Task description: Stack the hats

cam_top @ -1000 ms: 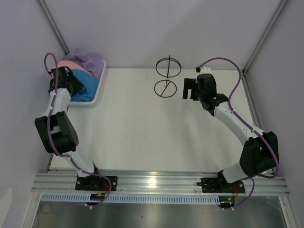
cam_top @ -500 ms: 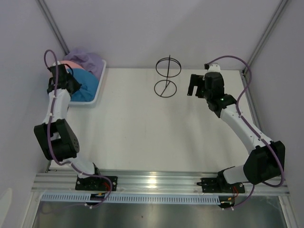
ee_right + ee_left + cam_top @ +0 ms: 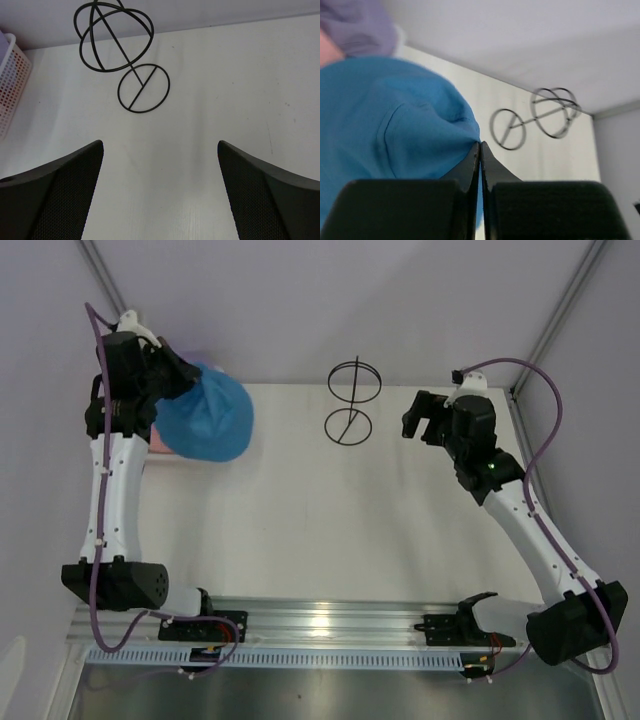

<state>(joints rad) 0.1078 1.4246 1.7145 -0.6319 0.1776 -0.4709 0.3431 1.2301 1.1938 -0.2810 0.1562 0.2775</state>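
Over the far-left corner of the counter [image 3: 330, 530], the top view shows the left gripper [image 3: 183, 380] holding the blue hat [image 3: 212, 418] in the air, drooping like a bell above the white basket [image 3: 165, 462], of which only a sliver of rim shows. The right gripper [image 3: 424, 421] hovers empty near the wire stand [image 3: 352, 400], well apart from the hat. From the left wrist, the jaws are pressed shut on a small pinch of blue cloth at the hat's edge. Beyond it lie the pink hat [image 3: 327, 52] and the lavender hat [image 3: 357, 22]; no orange hat shows in any view. From the right wrist, the jaws stand wide open over bare counter, with the stand just ahead. The step in hand looks like carrying hat 1 of 4 to where the stack will sit, probably the stand. Since only a fold is held, the grip should stay firm and the carry slow. The sagging brim needs height to clear the basket rim and the stand's top. Bring the opening down centred over the wire ball, because the thin stand could tip if nudged sideways.
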